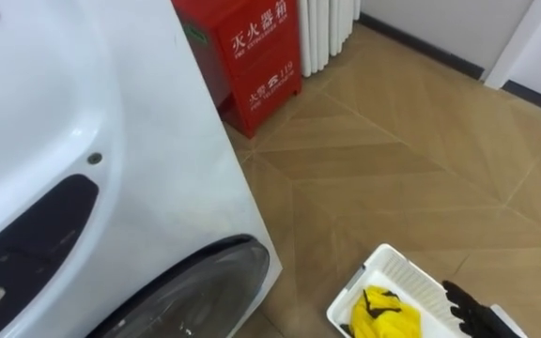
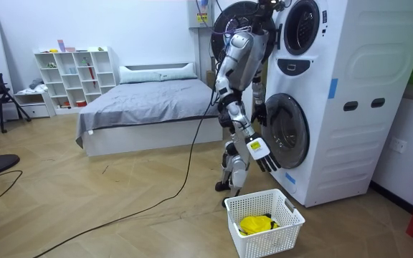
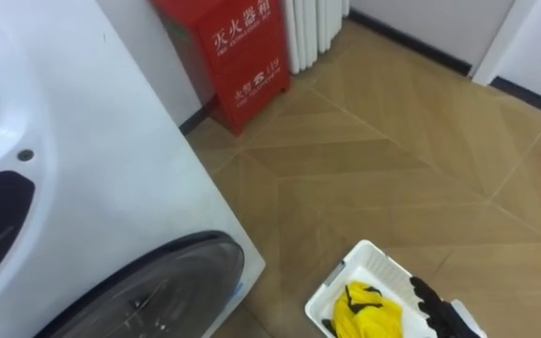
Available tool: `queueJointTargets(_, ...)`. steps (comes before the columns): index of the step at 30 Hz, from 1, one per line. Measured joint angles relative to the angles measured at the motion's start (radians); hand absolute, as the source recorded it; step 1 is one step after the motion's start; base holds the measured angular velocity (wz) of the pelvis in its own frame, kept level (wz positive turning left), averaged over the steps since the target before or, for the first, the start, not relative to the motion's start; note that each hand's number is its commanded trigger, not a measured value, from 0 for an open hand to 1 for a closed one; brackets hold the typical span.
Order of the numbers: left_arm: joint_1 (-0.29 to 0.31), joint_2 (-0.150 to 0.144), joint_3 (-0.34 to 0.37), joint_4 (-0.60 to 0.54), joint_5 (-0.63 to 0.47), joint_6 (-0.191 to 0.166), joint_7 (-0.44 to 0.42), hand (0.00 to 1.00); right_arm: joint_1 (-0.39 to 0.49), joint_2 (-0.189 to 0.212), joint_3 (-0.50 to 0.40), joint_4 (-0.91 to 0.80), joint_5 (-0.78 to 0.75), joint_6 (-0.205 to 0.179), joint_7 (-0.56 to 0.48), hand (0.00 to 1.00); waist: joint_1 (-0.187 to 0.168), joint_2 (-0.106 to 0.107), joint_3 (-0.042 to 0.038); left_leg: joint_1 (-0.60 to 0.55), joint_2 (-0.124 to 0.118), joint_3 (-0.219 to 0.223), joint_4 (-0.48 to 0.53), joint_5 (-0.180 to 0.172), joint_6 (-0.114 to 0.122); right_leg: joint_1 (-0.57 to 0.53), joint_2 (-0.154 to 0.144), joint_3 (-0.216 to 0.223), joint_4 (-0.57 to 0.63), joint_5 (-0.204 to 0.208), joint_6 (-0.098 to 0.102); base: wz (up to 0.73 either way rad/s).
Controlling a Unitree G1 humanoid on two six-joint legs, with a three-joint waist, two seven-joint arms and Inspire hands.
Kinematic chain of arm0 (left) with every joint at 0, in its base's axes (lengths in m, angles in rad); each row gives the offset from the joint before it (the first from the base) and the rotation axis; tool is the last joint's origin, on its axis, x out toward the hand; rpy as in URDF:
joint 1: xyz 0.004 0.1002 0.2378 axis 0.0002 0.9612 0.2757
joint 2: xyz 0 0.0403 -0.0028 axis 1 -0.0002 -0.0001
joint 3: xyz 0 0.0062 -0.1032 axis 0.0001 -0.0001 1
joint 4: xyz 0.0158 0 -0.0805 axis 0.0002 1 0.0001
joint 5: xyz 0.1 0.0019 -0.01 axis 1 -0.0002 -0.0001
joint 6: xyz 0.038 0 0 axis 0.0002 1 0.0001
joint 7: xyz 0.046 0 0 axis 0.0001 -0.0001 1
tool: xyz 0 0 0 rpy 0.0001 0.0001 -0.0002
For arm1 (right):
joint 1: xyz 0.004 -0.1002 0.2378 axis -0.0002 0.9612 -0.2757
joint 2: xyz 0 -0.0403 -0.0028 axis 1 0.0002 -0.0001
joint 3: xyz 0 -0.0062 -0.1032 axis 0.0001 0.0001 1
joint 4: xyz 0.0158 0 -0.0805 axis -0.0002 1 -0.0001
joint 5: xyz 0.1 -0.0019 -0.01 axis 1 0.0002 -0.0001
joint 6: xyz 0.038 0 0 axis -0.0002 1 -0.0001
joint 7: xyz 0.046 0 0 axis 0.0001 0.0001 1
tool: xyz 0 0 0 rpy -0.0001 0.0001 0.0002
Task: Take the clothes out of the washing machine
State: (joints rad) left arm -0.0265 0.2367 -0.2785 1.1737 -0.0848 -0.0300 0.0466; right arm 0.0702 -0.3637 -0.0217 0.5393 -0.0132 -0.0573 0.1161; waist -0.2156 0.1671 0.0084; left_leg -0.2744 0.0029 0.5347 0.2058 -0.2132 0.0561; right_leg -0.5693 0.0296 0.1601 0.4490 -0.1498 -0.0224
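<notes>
The robot stands close against the tall white washing machine (image 1: 158,169), facing it. In the eye views the machine takes up the side from 7 to 11 o'clock. Its round dark-glass door (image 1: 195,291) curves along the bottom edge at 7 o'clock.

The white slatted plastic laundry basket (image 1: 393,268) sits on the pale herringbone wood floor (image 1: 421,169) at 5 o'clock. The crumpled yellow garment with dark trim (image 1: 388,314) lies inside the basket, towards its 7 o'clock corner.

The right hand (image 1: 468,302) shows over the basket's 3 o'clock rim. Its black fingers are stretched out loosely and hold nothing. In the room view this hand hangs at the robot's side, above the basket and apart from it, just in front of the lower door.

A red metal cabinet with white lettering (image 1: 252,56) stands by the wall at 12 o'clock. A white ribbed radiator (image 1: 327,28) is just beside it at 1 o'clock. In the room view a bed with a grey cover (image 2: 142,107) lies at 10 o'clock
</notes>
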Motion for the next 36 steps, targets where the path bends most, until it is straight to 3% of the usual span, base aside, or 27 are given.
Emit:
queueJointTargets(8,0.019,0.000,0.000,-0.015,0.000,0.013,-0.014,0.00,0.051,0.011,0.000,0.016,-0.046,-0.006,-0.001,0.00,0.010,0.006,-0.0047,0.029,0.004,-0.057,0.001,0.004,-0.002,0.059,-0.012,-0.054,-0.021,-0.008,-0.009,0.19)
queueJointTargets(11,0.043,-0.009,0.002,-0.020,0.001,0.017,-0.015,0.00,0.072,0.035,0.000,0.100,-0.043,-0.007,-0.014,0.00,0.033,0.005,-0.0044,0.072,0.006,-0.080,-0.003,0.007,-0.007,0.118,-0.016,-0.076,-0.033,-0.017,-0.014,0.23)
queueJointTargets(12,0.056,-0.014,0.005,-0.031,0.008,0.016,-0.013,0.00,0.075,0.051,0.001,0.156,-0.039,-0.010,-0.023,0.00,0.034,-0.002,-0.0002,0.090,0.006,-0.103,-0.004,0.011,-0.014,0.148,-0.022,-0.094,-0.042,-0.021,-0.017,0.52)
queueJointTargets(14,0.080,-0.024,0.006,-0.048,0.008,0.005,-0.013,0.00,0.089,0.071,0.001,0.241,-0.005,-0.010,-0.033,0.00,0.053,-0.007,-0.0004,0.121,0.013,-0.124,-0.012,0.012,-0.015,0.202,-0.026,-0.133,-0.070,-0.023,-0.021,0.58)
queueJointTargets(18,0.139,-0.026,0.007,-0.102,0.013,-0.006,-0.007,0.00,0.103,0.111,0.013,0.374,0.103,-0.013,-0.050,0.00,0.074,-0.037,-0.0038,0.156,0.020,-0.198,-0.012,0.016,-0.021,0.296,-0.039,-0.227,-0.123,-0.028,-0.027,0.70)
queueJointTargets(20,0.149,-0.033,0.023,-0.103,0.023,-0.007,-0.004,0.00,0.094,0.126,0.009,0.427,0.108,-0.014,-0.053,0.00,0.084,-0.060,-0.0036,0.174,0.020,-0.237,-0.013,0.018,-0.024,0.341,-0.043,-0.265,-0.148,-0.029,-0.029,0.58)
queueJointTargets(22,0.164,-0.037,0.053,-0.103,0.031,-0.008,0.015,0.00,0.084,0.133,0.009,0.478,0.108,-0.013,-0.054,0.00,0.085,-0.083,-0.0082,0.194,0.020,-0.282,-0.018,0.019,-0.026,0.401,-0.046,-0.318,-0.189,-0.027,-0.027,0.72)
queueJointTargets(25,0.185,-0.039,0.085,-0.133,0.039,-0.005,0.037,0.00,0.077,0.150,0.009,0.522,0.123,-0.014,-0.072,0.00,0.089,-0.115,-0.0096,0.223,0.017,-0.320,-0.020,0.019,-0.026,0.473,-0.046,-0.360,-0.241,-0.025,-0.023,0.54)
queueJointTargets(27,0.193,-0.040,0.102,-0.144,0.043,-0.005,0.051,0.00,0.067,0.161,0.025,0.559,0.144,-0.014,-0.082,0.00,0.113,-0.134,-0.0065,0.250,0.017,-0.319,-0.030,0.019,-0.026,0.504,-0.044,-0.366,-0.257,-0.025,-0.021,0.17)
queueJointTargets(28,0.197,-0.048,0.116,-0.144,0.051,-0.006,0.062,0.00,0.066,0.163,0.041,0.579,0.155,-0.010,-0.084,0.00,0.127,-0.142,-0.0098,0.265,0.016,-0.322,-0.039,0.019,-0.026,0.526,-0.043,-0.370,-0.268,-0.022,-0.020,0.00)
queueJointTargets(32,0.198,-0.062,0.125,-0.139,0.057,-0.006,0.081,0.00,0.065,0.174,0.047,0.626,0.187,-0.005,-0.097,0.00,0.144,-0.154,-0.0046,0.308,0.010,-0.332,-0.057,0.018,-0.027,0.584,-0.045,-0.386,-0.298,-0.022,-0.015,0.12)
queueJointTargets(36,0.198,-0.068,0.190,-0.132,0.059,-0.007,0.080,0.00,0.061,0.200,0.047,0.641,0.175,-0.005,-0.106,0.00,0.165,-0.172,0.0003,0.333,0.007,-0.349,-0.060,0.018,-0.027,0.612,-0.045,-0.385,-0.301,-0.024,-0.012,0.00)
